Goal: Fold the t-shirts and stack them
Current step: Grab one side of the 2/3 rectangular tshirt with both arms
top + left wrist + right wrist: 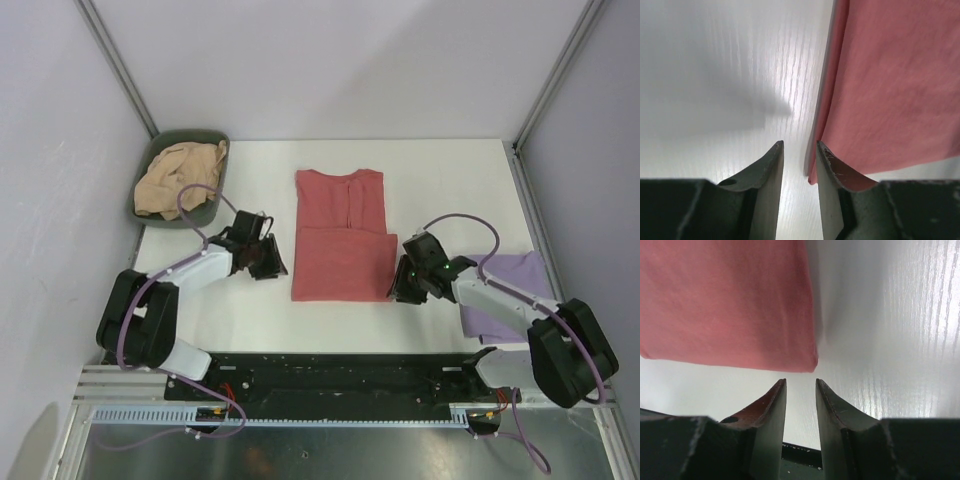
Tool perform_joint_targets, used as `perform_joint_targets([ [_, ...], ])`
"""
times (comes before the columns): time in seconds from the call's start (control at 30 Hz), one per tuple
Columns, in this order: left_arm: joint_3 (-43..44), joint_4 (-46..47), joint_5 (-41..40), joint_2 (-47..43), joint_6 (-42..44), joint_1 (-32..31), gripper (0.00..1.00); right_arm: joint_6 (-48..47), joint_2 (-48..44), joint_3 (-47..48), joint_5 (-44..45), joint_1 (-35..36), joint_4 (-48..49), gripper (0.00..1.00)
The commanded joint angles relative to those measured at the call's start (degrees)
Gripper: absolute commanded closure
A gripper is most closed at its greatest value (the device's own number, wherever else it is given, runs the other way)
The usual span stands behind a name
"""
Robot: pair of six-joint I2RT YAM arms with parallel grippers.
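The salmon-red t-shirt (340, 235) lies flat in the middle of the white table, its lower half folded up. My left gripper (268, 258) is open and empty just left of the shirt's near left corner (875, 85). My right gripper (405, 283) is open and empty just right of the shirt's near right corner (730, 300). The pale lavender t-shirt (505, 295) lies folded at the right edge under the right arm. The tan-beige t-shirt (178, 178) sits crumpled in the bin.
A dark green oval bin (150, 165) stands at the back left corner. Grey walls close the table at the back and both sides. A black rail (340, 375) runs along the near edge.
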Motion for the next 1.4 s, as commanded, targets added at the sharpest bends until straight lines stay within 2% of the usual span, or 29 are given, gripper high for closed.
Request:
perform_joint_targets([
  [0.0,-3.6,3.9,3.5,-4.4,-2.1,-0.7,0.63,1.2,3.4,0.0,1.0,0.4,4.5,0.65],
  [0.63,-12.8,6.6,5.7,-7.7,-4.0,-4.6,0.58,2.0,8.7,-0.7,5.8,1.6,5.8,0.66],
  [0.97,-13.1,7.7,6.0,-6.1,-5.0,-6.5,0.56,2.1,10.8,-0.7,4.9,2.1,7.0,0.87],
  [1.37,-13.0,7.5,2.7,-5.3,-6.4,-9.7,0.61,2.0,10.7,-0.6,4.0,2.1,7.3,0.91],
])
